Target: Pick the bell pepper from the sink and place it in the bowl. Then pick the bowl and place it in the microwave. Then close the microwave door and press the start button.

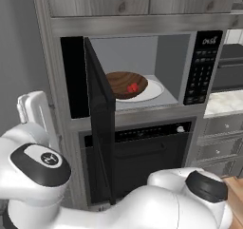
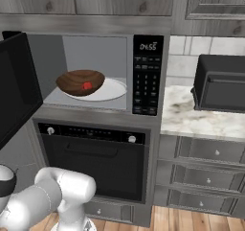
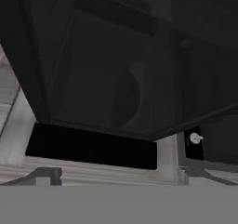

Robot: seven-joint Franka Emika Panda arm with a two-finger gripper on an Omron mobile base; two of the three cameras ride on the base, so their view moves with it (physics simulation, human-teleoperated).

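The bowl (image 1: 126, 84) is sitting on the white turntable (image 1: 154, 90) inside the microwave (image 1: 142, 69), carrying the bell pepper (image 1: 132, 87) near its front rim. The microwave door (image 1: 100, 119) is standing open, swung out to the left above the black oven (image 2: 95, 160). Whether the end effector is wide or narrow cannot be told; its camera is peering through the door's dark glass.

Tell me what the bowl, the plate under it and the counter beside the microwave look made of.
The bowl looks like dark brown wood: streaky grain, matte. The turntable plate is plain glossy white, likely glass or ceramic; the render leaves that open. The counter to the right of the microwave looks like polished marble, pale with grey veining.
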